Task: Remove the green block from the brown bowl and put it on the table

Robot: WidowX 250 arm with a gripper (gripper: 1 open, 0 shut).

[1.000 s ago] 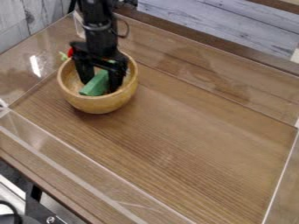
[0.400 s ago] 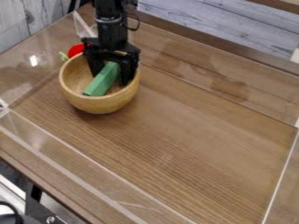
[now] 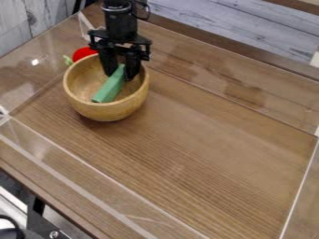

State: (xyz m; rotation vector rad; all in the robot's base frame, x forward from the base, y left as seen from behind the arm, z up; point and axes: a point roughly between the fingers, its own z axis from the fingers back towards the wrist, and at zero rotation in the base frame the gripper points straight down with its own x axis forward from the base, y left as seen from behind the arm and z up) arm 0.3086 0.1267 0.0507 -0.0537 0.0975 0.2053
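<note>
Since the earlier frame the claw [image 3: 118,63] has risen and shifted toward the far rim of the brown bowl [image 3: 90,106], and the green block [image 3: 111,86] has tipped up with it: a second ago the block lay lower in the bowl under the claw, and now its upper end reaches between the dark fingers [image 3: 130,58]. The claw points straight down, fingers on either side of the block's top end. They appear to pinch the green block, though the contact itself is too small to make out clearly. The block slants, its lower end down inside the bowl toward the near-left wall, its upper end near the far rim. The bowl sits in the same place on the bench [image 3: 200,131], at the far left of the wood-grain top. A small red object [image 3: 82,55] lies just beyond the bowl's far-left rim, partly hidden by it. Clear plastic walls [image 3: 25,37] edge the bench.
</note>
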